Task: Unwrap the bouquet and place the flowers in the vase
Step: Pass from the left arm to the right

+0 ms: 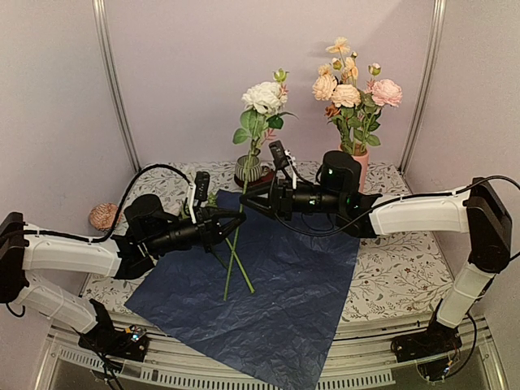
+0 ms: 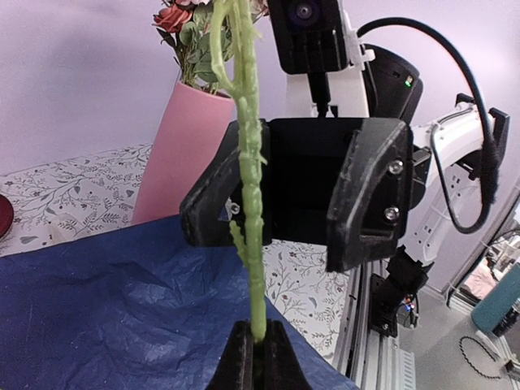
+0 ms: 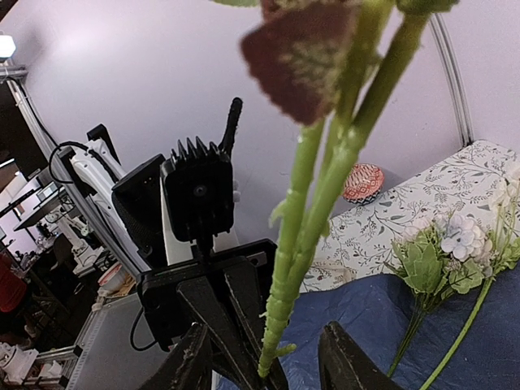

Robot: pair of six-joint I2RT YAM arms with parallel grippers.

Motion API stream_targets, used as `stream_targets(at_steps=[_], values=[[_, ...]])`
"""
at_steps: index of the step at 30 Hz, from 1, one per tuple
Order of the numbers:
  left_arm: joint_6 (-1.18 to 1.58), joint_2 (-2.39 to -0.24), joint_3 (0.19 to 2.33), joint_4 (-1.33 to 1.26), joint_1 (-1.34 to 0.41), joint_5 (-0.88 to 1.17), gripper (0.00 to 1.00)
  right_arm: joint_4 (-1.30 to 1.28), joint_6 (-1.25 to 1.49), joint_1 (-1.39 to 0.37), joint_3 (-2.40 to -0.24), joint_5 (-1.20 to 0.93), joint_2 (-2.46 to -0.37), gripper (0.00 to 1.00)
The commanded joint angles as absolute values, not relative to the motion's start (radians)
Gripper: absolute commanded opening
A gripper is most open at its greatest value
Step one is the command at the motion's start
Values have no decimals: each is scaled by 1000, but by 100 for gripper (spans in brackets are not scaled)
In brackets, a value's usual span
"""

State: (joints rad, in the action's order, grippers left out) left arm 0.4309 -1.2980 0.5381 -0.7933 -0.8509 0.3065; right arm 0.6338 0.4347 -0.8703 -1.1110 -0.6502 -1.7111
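The white flower (image 1: 264, 97) is standing upright over the middle of the table, its bloom high against the pale back wall (image 1: 187, 73) and its green stem running down in front of the striped cup (image 1: 248, 169). Under it the blue paper (image 1: 284, 284) is lying spread out and crinkled on a cloth printed with leafy sprigs (image 1: 406, 268), one corner reaching the near edge. Two more flowers (image 3: 455, 240) are lying on the paper. Pale walls are closing in the table on three sides, and a small pink ribbed object (image 1: 104, 215) is sitting at the left edge.

The vase (image 2: 183, 154) is standing at the back right, just behind the right arm's wrist, and is holding a bunch of peach, cream and pink blooms (image 1: 351, 89). Whether anything is sitting in the striped cup I cannot tell.

Both arms are stretching low and level inward from the sides, meeting tip to tip above the paper. The left gripper (image 2: 258, 345) is pinching the stem around its middle, its fingers closed tight on it. The right gripper (image 3: 264, 341) is facing it a little higher up, its jaws standing apart on either side of the stem without touching it, so it is holding nothing.
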Motion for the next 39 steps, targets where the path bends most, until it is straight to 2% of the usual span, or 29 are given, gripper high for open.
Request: stream_targets(at_steps=[1, 13, 18, 22, 30, 39], values=[[408, -1302, 565, -841, -865, 329, 0, 669, 448, -876, -1143, -670, -1735, 43], [402, -1302, 563, -842, -868, 345, 0, 676, 449, -876, -1135, -659, -1726, 24], [397, -1302, 559, -842, -868, 347, 0, 677, 448, -877, -1125, -642, -1715, 6], [395, -1299, 555, -844, -868, 351, 2, 682, 444, -877, -1113, -618, -1701, 3], [392, -1278, 528, -861, -868, 340, 16, 675, 423, -875, -1076, -556, -1656, 2], [394, -1252, 509, -839, -868, 322, 53, 596, 370, -858, -1034, -455, -1588, 2]])
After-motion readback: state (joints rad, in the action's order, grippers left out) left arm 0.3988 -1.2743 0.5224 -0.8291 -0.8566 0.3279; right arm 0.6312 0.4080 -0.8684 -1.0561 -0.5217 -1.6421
